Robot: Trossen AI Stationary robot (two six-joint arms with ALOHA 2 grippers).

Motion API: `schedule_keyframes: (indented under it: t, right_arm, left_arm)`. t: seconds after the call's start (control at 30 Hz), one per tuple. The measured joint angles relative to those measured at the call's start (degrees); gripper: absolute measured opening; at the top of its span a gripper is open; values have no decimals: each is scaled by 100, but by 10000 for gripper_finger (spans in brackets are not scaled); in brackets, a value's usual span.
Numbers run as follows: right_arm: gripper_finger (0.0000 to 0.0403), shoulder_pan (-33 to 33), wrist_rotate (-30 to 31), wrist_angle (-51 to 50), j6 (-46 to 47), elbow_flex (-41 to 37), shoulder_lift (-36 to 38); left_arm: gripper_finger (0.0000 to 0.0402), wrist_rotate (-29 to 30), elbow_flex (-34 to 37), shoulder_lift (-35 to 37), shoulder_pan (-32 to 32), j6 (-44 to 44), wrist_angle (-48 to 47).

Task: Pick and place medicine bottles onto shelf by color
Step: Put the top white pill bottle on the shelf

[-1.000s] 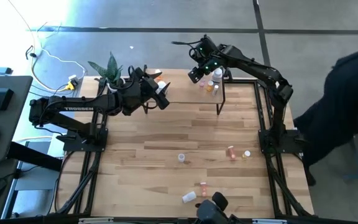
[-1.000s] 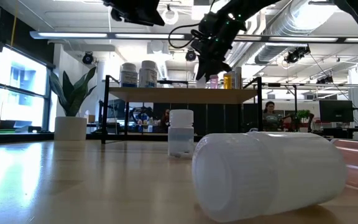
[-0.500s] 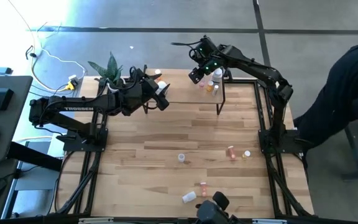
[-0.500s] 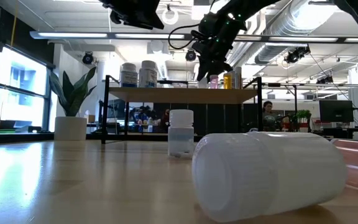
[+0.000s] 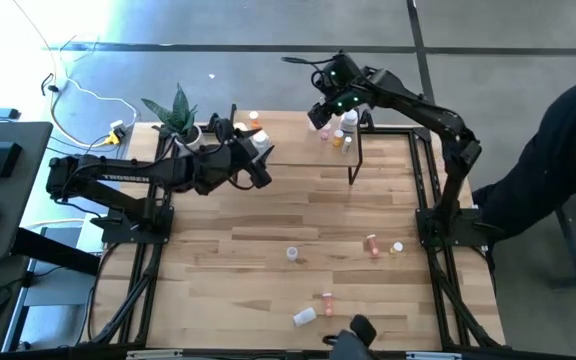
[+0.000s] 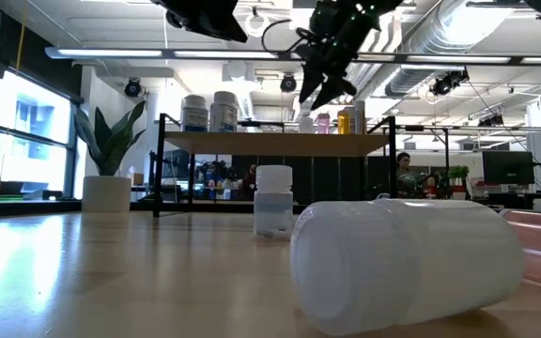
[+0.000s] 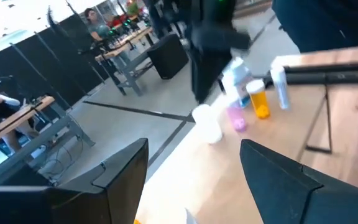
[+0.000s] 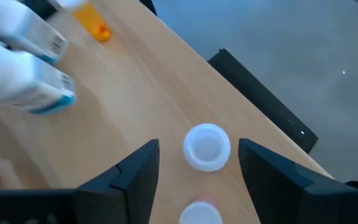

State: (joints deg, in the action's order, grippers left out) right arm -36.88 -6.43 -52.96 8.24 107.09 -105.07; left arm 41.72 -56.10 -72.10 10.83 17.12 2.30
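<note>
The shelf (image 5: pixel 298 140) stands at the table's far edge. On its right part, a small white-capped bottle (image 6: pixel 304 122), a pink one (image 6: pixel 323 122) and an orange one (image 6: pixel 346 120) stand upright, with taller white bottles (image 6: pixel 209 113) to the left. My right gripper (image 5: pixel 318 115) hovers open and empty above the white-capped bottle (image 8: pixel 207 147). My left gripper (image 5: pixel 260 165) is open and empty, high over the shelf's left part, and faces the shelf bottles (image 7: pixel 236 118). Loose bottles lie on the table: a white one (image 5: pixel 292 254), a pink one (image 5: pixel 372 243), a white one (image 5: pixel 304 317).
A potted plant (image 5: pixel 176 110) stands at the table's far left corner. A white bottle (image 6: pixel 402 258) lies on its side close to the low camera, and an upright one (image 6: pixel 272 202) stands behind it. A person in dark clothes (image 5: pixel 558 170) is beyond the table's right edge.
My right gripper has risen from the bottles on the right of the shelf and drawn a little toward the far edge. A small white-capped bottle now shows standing below it. My left gripper has shifted slightly toward the near edge.
</note>
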Motion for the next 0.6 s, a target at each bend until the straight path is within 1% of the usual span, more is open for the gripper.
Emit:
schedule_keyframes:
  t: [0.13, 0.23, 0.33, 0.43, 0.53, 0.6]
  right_arm:
    - [210, 178, -103, -37, 189, 11, 274]
    - [211, 382, -112, -124, 224, 11, 468]
    - [211, 626, -112, -261, 226, 11, 624]
    - [211, 883, -110, -418, 271, 11, 726]
    - [211, 1107, -71, -457, 567, 11, 782]
    - [211, 1247, -63, -444, 752, 11, 823]
  left_arm:
    - [246, -65, 0, 0, -139, -147, -353]
    - [246, -344, 0, 0, -237, -444, -736]
    - [246, -765, 0, 0, -334, -812, -1123]
    - [246, -1331, 0, 0, -426, -1210, -1364]
    - [246, -1961, 0, 0, -524, -1444, -1447]
    - [246, -2261, 0, 0, -609, -1542, -1456]
